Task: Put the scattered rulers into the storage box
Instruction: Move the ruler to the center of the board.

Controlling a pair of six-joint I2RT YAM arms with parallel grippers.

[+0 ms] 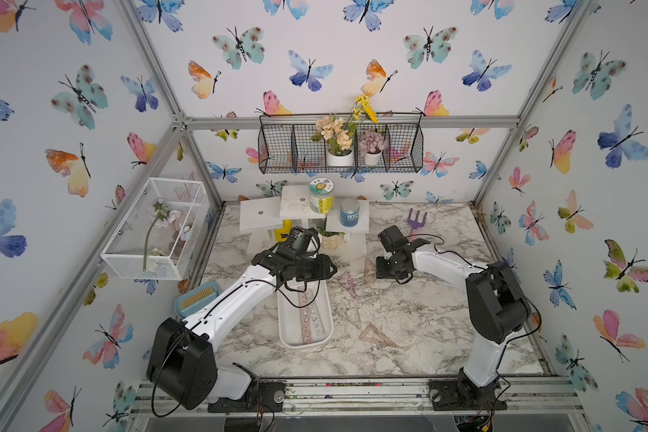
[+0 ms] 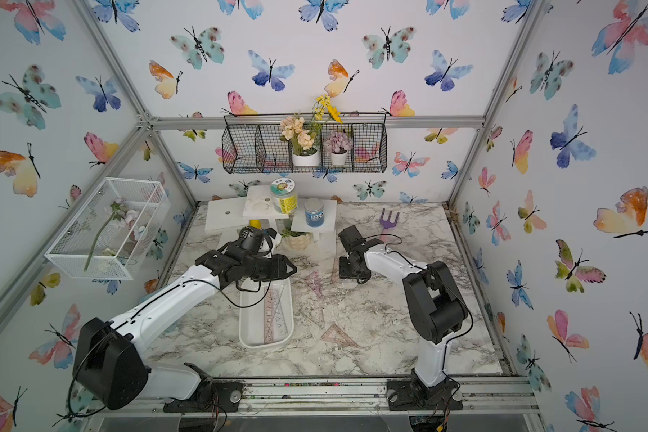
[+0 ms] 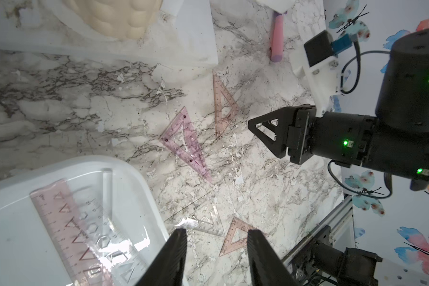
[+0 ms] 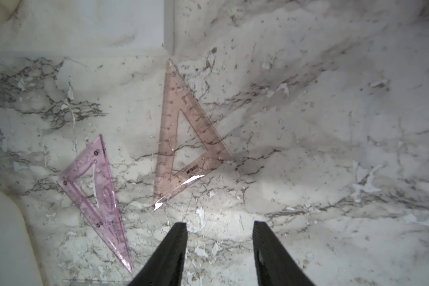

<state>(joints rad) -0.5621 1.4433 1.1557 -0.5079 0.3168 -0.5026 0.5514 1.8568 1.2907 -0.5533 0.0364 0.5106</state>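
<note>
**Hands**
- Left hand (image 3: 216, 235): fingers apart, nothing between them. Bare bench (image 1: 427, 321) shows through the gap. In both top views it hangs over the far end of the storage box (image 1: 282, 325).
- Right hand (image 4: 219, 226): fingers apart, nothing held. It points down, low over the bench and just beside the brown-pink set square (image 4: 165, 138). I cannot tell whether a fingertip touches the surface.

**Storage box**
- White, lying on the bench between the two arms and nearer the left one, with its long side running front to back.
- Inside it, a pink straight ruler (image 1: 306, 318) lies flat and lengthwise.
- A clear ruler (image 3: 105, 210) lies next to the pink one. The two overlap toward one end.

**Rulers outside the box, all flat on the bench**
- The purple set square (image 4: 107, 198) lies right of the box's far end.
- The brown-pink set square lies beside it, near but apart.
- A clear set square (image 3: 188, 218), faint against the marble, lies just right of the box.
- A pink set square (image 1: 376, 343) lies nearer the front edge, close to the clear one. I cannot tell whether their corners touch.

**Other**
- A purple garden fork (image 1: 416, 220) lies at the back right, well apart from the rulers.
</note>
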